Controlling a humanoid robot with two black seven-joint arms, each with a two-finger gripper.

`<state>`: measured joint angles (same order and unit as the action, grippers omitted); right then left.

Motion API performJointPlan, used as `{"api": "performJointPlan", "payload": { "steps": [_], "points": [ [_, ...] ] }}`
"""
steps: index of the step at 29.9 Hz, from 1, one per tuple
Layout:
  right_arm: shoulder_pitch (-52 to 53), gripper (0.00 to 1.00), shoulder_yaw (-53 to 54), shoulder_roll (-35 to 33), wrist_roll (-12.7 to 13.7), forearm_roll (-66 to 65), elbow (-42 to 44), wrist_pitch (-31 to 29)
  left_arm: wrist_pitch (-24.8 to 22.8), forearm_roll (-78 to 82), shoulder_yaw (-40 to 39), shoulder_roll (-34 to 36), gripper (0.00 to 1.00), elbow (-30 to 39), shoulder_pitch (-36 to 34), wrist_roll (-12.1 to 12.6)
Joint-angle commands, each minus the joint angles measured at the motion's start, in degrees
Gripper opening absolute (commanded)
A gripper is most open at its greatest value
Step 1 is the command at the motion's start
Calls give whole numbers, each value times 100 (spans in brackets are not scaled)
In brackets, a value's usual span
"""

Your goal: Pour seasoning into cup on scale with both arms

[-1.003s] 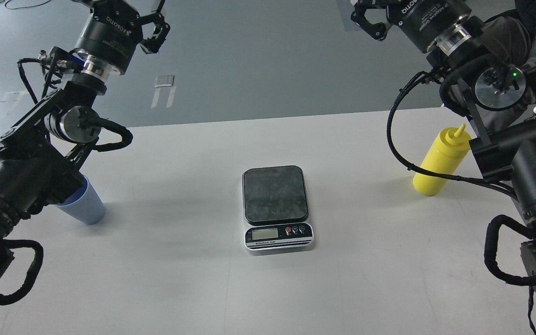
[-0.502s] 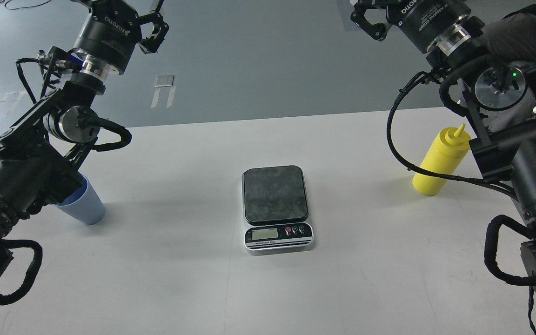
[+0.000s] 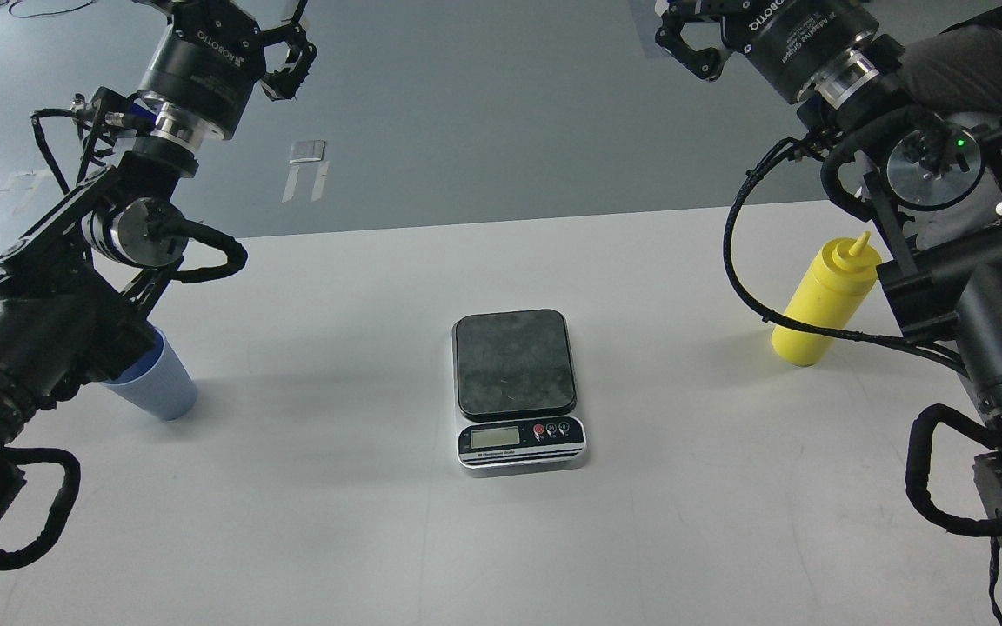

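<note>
From the head view, the scale [image 3: 516, 387] sat at the middle of the white desk [image 3: 362, 522], its black platform bare and its silver front with the display turned toward the robot. The cup [image 3: 157, 382] stood upright near the desk's left edge, well apart from the scale and partly hidden behind the left arm [image 3: 49, 330]. The seasoning [image 3: 823, 300] stood upright on the right, also well apart from the scale, with a loop of the right arm's cable crossing in front of its lower body.

Both arms were raised clear of everything. The left gripper [image 3: 288, 43] hung high at the top left with its jaws spread and holding nothing. The right gripper [image 3: 684, 39] was at the top edge, partly cut off by the frame; one finger linkage showed, but whether its jaws were open could not be told.

By the look of it, the cup would be light, thin-walled and easy to crush or tip, so a gentle grip around its lower half seemed safest. The bottle looked like soft squeeze plastic with a smooth, possibly slippery skin; a hold around the mid-body, below the shoulder, would probably give control for tilting, though too firm a pinch could force seasoning out of the nozzle early.
</note>
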<state>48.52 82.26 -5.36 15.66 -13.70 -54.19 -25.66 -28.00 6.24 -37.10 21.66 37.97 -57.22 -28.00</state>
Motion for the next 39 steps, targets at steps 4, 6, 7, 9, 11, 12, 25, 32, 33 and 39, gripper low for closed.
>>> {"api": "performJointPlan", "payload": {
  "steps": [4, 6, 7, 9, 11, 12, 25, 32, 33, 39],
  "points": [
    [0, 100, 0, 0, 7, -1, -4, 0, 0, 0, 10, 5, 98, 0, 0, 0],
    [0, 100, 0, 0, 7, -1, -4, 0, 0, 0, 1, 5, 98, 9, -8, 0],
    [0, 100, 0, 9, 7, -1, -4, 0, 0, 0, 1, 5, 98, 0, -9, 0],
    [0, 100, 0, 0, 7, -1, -4, 0, 0, 0, 10, 5, 98, 0, 0, 0],
    [0, 100, 0, 0, 7, -1, -4, 0, 0, 0, 10, -4, 98, 0, -8, 0],
    [0, 100, 0, 0, 7, -1, -4, 0, 0, 0, 10, -4, 98, 0, 0, 0],
    [0, 100, 0, 0, 7, -1, -4, 0, 0, 9, 18, -4, 98, 0, 0, 0],
    [0, 100, 9, 0, 7, -1, -4, 0, 0, 18, 18, -4, 98, 9, -9, 0],
    [0, 100, 0, 0, 7, -1, -4, 0, 0, 18, 27, -13, 98, 0, -9, 0],
    [0, 100, 0, 0, 7, -1, -4, 9, 0, 18, 18, -13, 98, 0, -9, 0]
  ]
}}
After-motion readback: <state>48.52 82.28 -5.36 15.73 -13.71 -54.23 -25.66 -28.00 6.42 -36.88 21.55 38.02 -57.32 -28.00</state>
